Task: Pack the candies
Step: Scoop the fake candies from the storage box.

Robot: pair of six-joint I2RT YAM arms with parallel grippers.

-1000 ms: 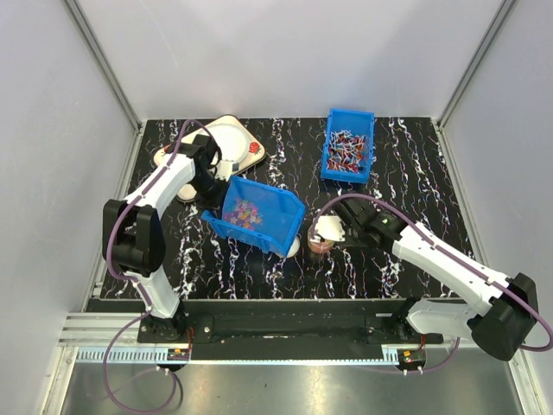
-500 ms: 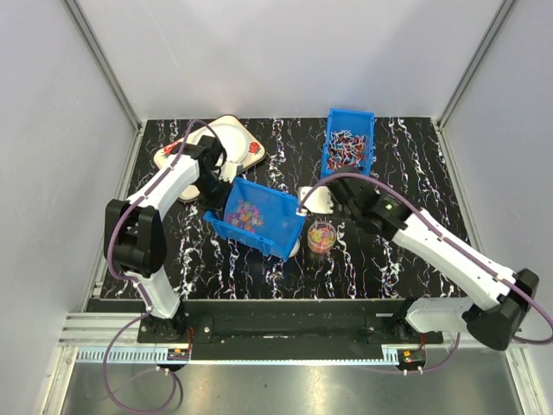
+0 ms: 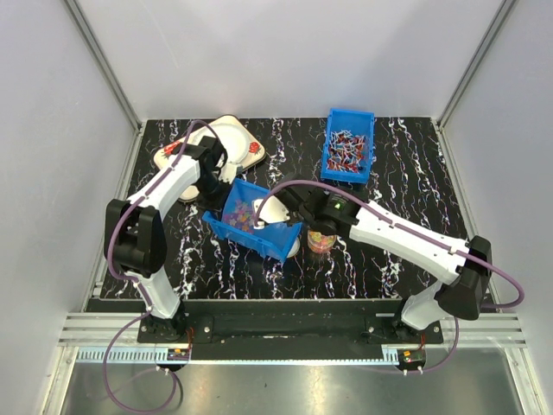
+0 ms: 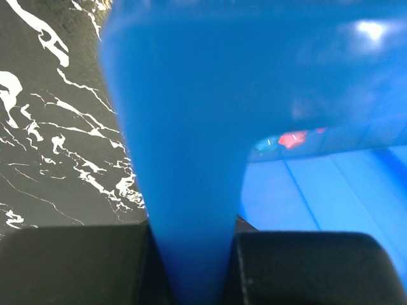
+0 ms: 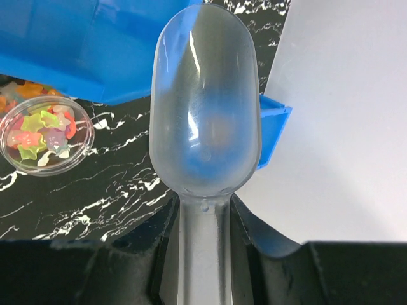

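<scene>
The small multicoloured candies lie in a blue bin at the table's middle, which is tilted. My left gripper is shut on the bin's back-left wall; a few candies show blurred through the plastic. My right gripper is shut on the handle of a clear plastic scoop, whose bowl is over the bin's right part. The scoop bowl looks empty. A small clear cup with some candies stands just right of the bin.
A second blue bin with the longer red-white-dark wrapped sweets stands at the back right. A white round plate on a cream tray sits at the back left, just behind my left gripper. Grey walls enclose the black marbled table.
My right gripper has carried the scoop from over the cup up and leftwards to over the tilted bin. The left gripper has kept its hold on the bin wall.
</scene>
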